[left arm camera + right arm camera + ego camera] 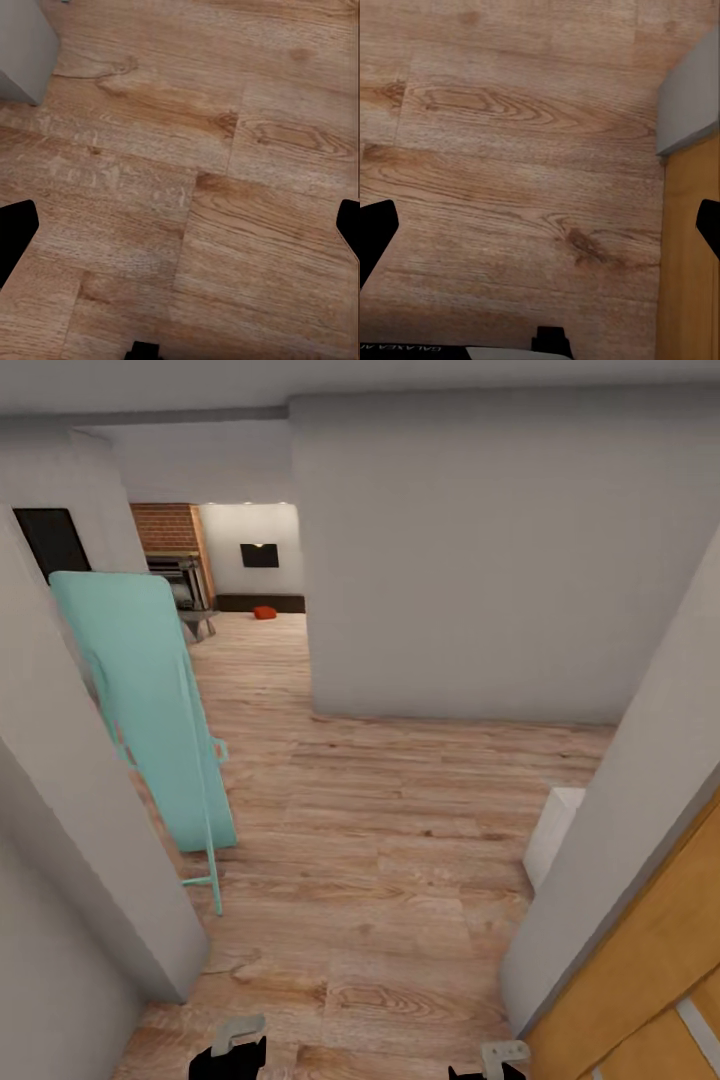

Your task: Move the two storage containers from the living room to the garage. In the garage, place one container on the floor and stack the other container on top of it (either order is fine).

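Wood planks of a light floor (390, 830) are stretching ahead through a hallway in the head view, between grey walls (480, 550); a turquoise folded frame (150, 710) is leaning against the left wall; a wooden door (640, 980) is showing at the right edge; far beyond, past the brick fireplace wall (165, 527), one small orange-red storage container (264, 612) is sitting on the living room floor; both arms' ends are peeking in at the bottom edge. In the left wrist view the left gripper (180, 225) is hanging over bare planks near a grey wall corner (22, 45), its dark fingertips (15, 232) spread wide, gripping nothing. In the right wrist view the right gripper (540, 232) is likewise spread wide and empty above planks, beside the door's wooden edge (686, 255).
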Tool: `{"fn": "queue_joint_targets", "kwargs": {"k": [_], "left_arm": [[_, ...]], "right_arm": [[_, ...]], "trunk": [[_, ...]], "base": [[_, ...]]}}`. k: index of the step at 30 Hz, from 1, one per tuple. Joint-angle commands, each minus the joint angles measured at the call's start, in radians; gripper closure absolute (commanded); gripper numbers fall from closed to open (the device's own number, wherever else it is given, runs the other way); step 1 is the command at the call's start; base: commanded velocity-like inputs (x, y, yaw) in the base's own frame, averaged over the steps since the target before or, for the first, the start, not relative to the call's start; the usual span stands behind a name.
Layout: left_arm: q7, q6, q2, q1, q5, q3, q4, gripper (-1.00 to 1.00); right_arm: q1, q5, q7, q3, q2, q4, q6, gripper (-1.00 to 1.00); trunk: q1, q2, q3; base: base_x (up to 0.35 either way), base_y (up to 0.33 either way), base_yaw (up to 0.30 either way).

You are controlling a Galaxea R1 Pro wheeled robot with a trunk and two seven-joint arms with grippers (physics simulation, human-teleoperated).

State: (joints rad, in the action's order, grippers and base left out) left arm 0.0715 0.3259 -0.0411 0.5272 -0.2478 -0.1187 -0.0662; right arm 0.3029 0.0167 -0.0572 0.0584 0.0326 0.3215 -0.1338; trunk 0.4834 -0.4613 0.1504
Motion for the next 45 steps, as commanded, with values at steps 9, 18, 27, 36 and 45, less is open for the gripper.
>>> {"fn": "queue_joint_targets", "kwargs": {"k": [9,18,27,36,45], "left_arm": [[0.002,0.007,0.000,0.002,-0.007,-0.009,-0.004,-1.00],[0.002,0.007,0.000,0.002,-0.007,-0.009,-0.004,-1.00],[0.002,0.007,0.000,0.002,-0.007,-0.008,-0.004,-1.00],[0.002,0.007,0.000,0.002,-0.007,-0.009,-0.004,-1.00],[0.002,0.006,0.000,0.002,-0.007,-0.009,-0.004,-1.00]], "right_arm": [[0.001,-0.001,-0.006,0.006,0.000,-0.001,-0.001,-1.00],[0.001,-0.001,-0.006,0.006,0.000,-0.001,-0.001,-1.00],[0.001,-0.001,-0.006,0.007,0.000,-0.001,-0.001,-1.00],[0.001,0.000,-0.006,0.007,0.000,-0.001,-0.001,-1.00],[0.001,-0.001,-0.006,0.007,0.000,-0.001,-0.001,-1.00]], "trunk": [[0.001,-0.002,0.002],[0.001,-0.002,0.002],[0.001,-0.002,0.002],[0.001,-0.002,0.002],[0.001,-0.002,0.002]], "base": [[0.328,-0.089,0.000],[0.328,0.025,0.000],[0.328,0.079,0.000],[0.328,0.003,0.000],[0.328,0.000,0.000]]}}
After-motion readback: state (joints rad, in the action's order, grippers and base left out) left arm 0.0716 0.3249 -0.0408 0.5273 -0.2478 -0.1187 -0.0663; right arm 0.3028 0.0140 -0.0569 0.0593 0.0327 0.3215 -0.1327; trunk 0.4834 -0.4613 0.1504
